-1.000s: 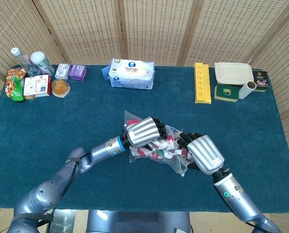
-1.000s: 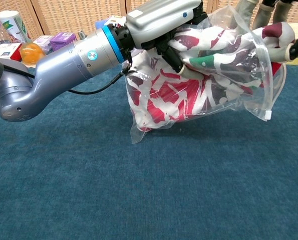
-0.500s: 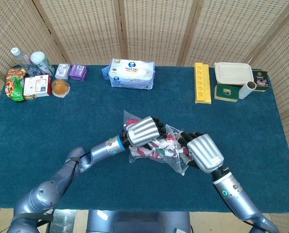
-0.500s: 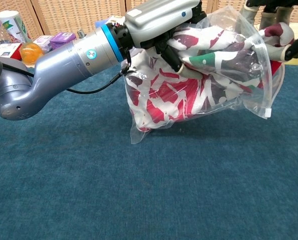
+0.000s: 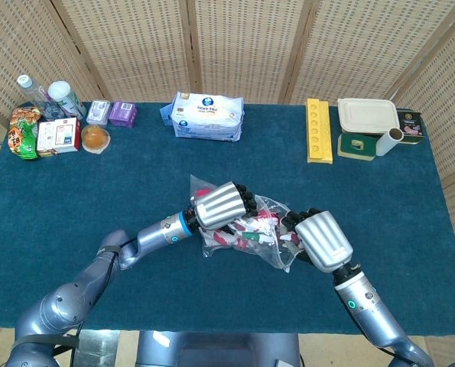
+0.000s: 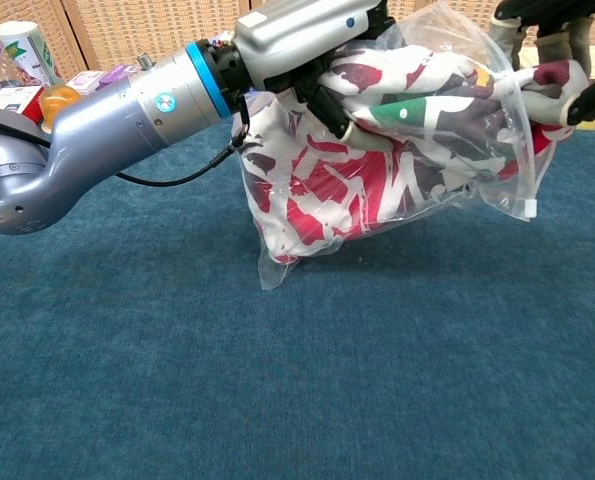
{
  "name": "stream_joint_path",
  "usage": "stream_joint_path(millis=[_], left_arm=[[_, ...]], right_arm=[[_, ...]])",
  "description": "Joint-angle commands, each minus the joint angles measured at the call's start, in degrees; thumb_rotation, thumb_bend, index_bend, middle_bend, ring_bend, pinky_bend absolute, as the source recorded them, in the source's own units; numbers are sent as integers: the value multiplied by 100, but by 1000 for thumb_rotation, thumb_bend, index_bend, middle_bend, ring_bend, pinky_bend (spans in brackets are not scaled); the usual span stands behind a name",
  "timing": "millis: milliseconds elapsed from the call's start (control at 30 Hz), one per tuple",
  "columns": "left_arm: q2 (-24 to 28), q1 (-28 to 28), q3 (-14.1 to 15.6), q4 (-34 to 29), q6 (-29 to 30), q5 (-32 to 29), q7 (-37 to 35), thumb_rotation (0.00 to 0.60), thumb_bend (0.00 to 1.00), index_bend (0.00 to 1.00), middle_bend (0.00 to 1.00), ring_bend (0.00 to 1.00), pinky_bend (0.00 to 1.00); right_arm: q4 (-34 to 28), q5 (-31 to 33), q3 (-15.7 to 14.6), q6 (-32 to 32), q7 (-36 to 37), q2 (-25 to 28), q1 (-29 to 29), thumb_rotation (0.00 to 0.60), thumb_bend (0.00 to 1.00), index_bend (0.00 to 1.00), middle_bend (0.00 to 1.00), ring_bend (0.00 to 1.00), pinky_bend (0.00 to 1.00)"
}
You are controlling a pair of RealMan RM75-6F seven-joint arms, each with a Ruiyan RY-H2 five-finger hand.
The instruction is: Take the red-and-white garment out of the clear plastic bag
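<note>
- Table [image 5: 74,191]: covered in dark blue cloth, it lies under both arms and carries all the objects; the bag sits near its middle.
- Left arm [image 6: 97,130]: it crosses from the lower left in the chest view and has shifted a little leftward since a second ago.
- Clear plastic bag [image 6: 277,255]: lifted at its top and tilted, its lower corner is down near the cloth. Compared with the earlier frames, its gathered upper part lies further left and its right edge has drawn inward.
- Red-and-white garment [image 6: 327,190]: bunched inside the bag and filling most of it; a fold of the cloth shows at the bag's open right end, by the right hand. It remains inside, as it was before.
- Left hand [image 5: 221,205]: its fingers [image 6: 327,108] are curled down over the bag's upper left part, gripping plastic and cloth together.
- Right hand [image 5: 323,241]: it is at the bag's right end with dark fingers [image 6: 592,100] curled against the protruding cloth; whether they actually pinch garment or plastic cannot be told from either view.
- Wipes pack [image 5: 207,116]: it lies at the far edge of the table.
- Yellow tray [image 5: 318,130]: beside it on the right is a lidded container [image 5: 367,116].
- Small packages and bottles [image 5: 47,122]: these are clustered at the far left corner, unchanged.
</note>
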Motion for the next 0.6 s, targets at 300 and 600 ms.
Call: stream_joint_path(millis=[300,600], left_arm=[[777,157,-28,-1187,-16,-75,-243,600,252,860,736,697,693],[2227,-46,116,-3669,-1524,-305,175,600,102,422,520,454,503]], right_arm=[[-350,-206,-133,-142,915,466,-45,600,493,714,526,648,589],[-325,-152,-136,-276,1269,669,-10,600,491,714,527,648,593]])
